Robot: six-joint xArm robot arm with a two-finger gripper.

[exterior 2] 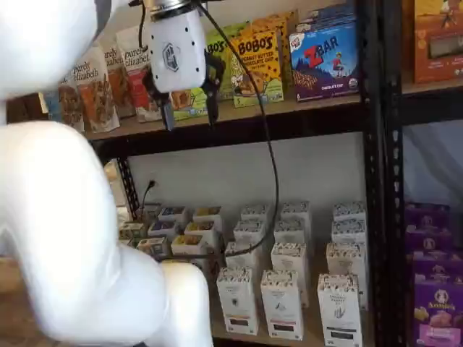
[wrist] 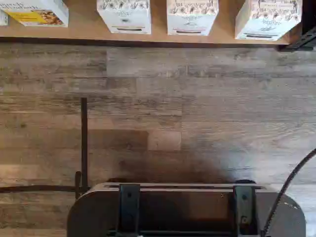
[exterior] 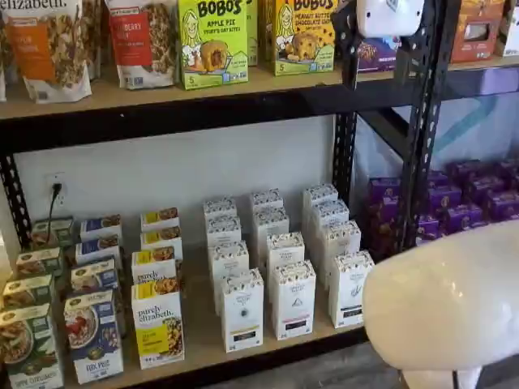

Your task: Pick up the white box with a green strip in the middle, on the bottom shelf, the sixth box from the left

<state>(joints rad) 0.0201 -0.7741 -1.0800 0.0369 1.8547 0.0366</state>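
The white box (exterior: 350, 288) stands at the front of the rightmost white column on the bottom shelf (exterior: 199, 340). It has a speckled top band, a small triangle logo and a dark strip low on its face. It also shows in a shelf view (exterior 2: 338, 307) and in the wrist view (wrist: 266, 19), upright at the board's front edge. My gripper (exterior 2: 191, 120) hangs high, level with the upper shelf's rail and far above the box. Its two black fingers show a plain gap with nothing between them. Its white body (exterior: 389, 14) also shows in a shelf view.
Two more white cartons (exterior: 292, 300) (exterior: 242, 312) stand left of the box, then a yellow purely elizabeth box (exterior: 159, 324). A black upright (exterior: 345, 154) rises behind it and purple boxes (exterior: 462, 211) fill the rack beyond. My white arm (exterior: 446, 308) fills the foreground. A cable (exterior 2: 273, 166) hangs down.
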